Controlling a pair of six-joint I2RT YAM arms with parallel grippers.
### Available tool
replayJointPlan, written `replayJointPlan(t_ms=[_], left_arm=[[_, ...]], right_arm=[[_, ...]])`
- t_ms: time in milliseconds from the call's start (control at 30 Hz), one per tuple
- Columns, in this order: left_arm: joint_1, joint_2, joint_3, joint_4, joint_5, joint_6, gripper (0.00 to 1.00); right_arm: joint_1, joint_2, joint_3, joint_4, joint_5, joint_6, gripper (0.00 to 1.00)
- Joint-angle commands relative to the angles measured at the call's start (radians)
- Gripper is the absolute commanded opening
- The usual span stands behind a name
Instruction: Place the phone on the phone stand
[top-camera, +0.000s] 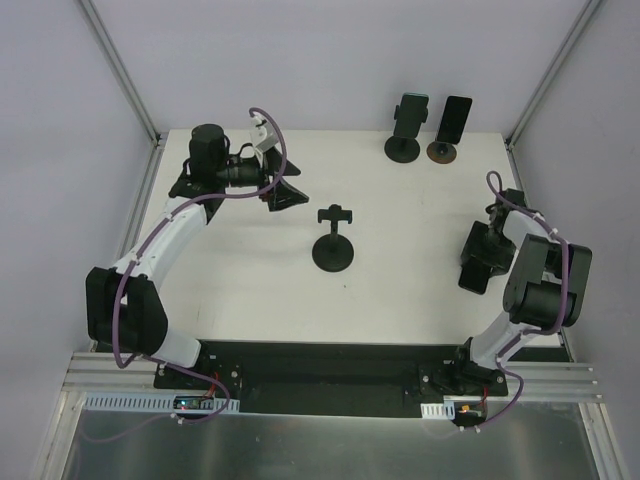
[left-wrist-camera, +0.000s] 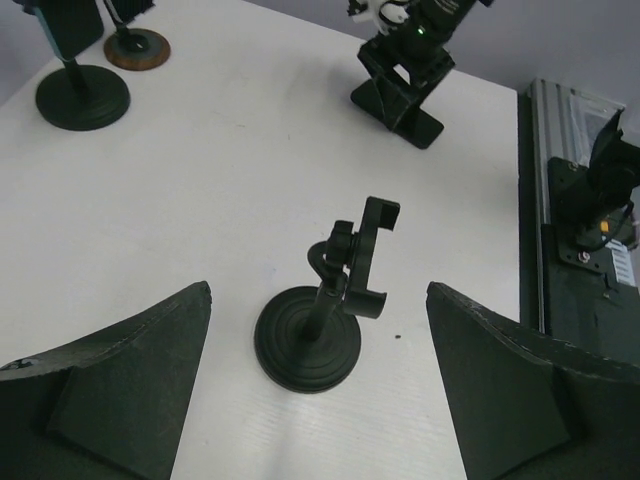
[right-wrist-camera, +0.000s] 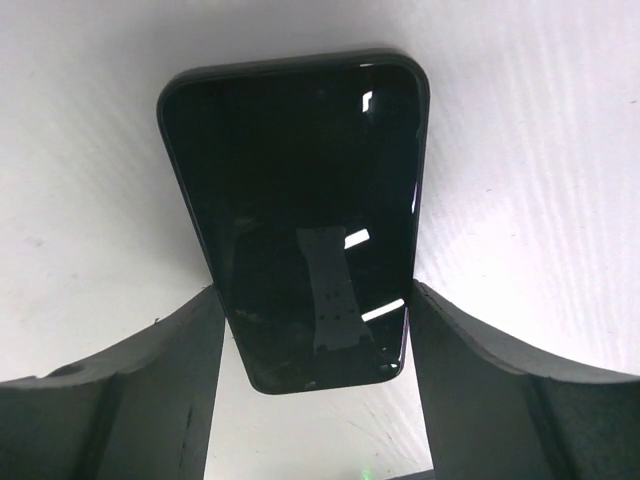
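Observation:
The black phone (right-wrist-camera: 300, 180) lies screen up at the right side of the table, also in the top view (top-camera: 474, 279). My right gripper (right-wrist-camera: 315, 290) is shut on it, one finger against each long edge near its lower end. The empty black phone stand (top-camera: 333, 245) stands in the table's middle, with a round base and a clamp on top. It shows in the left wrist view (left-wrist-camera: 325, 325). My left gripper (left-wrist-camera: 320, 400) is open wide and empty. It hovers at the back left (top-camera: 290, 193), pointing towards the stand.
Two other stands are at the back right: a black one (top-camera: 405, 125) with a device on it, and a brown-based one (top-camera: 450, 125) with a dark phone leaning on it. Frame posts line the table's sides. A black rail runs along the near edge.

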Motion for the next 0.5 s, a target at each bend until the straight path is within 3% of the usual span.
replayJointPlan(t_ms=[0, 233, 467], left_arm=[[0.006, -0.091, 0.08, 0.044, -0.146, -0.163, 0.87], [0.047, -0.047, 0.129, 0.047, -0.282, -0.346, 0.86], [0.044, 0.072, 0.222, 0.06, -0.165, -0.456, 0.74]], right_arm=[[0.021, -0.124, -0.065, 0.119, -0.113, 0.05, 0.01], [0.041, -0.248, -0.19, 0.292, -0.286, 0.139, 0.01], [0.079, -0.403, -0.306, 0.488, -0.41, 0.211, 0.01]])
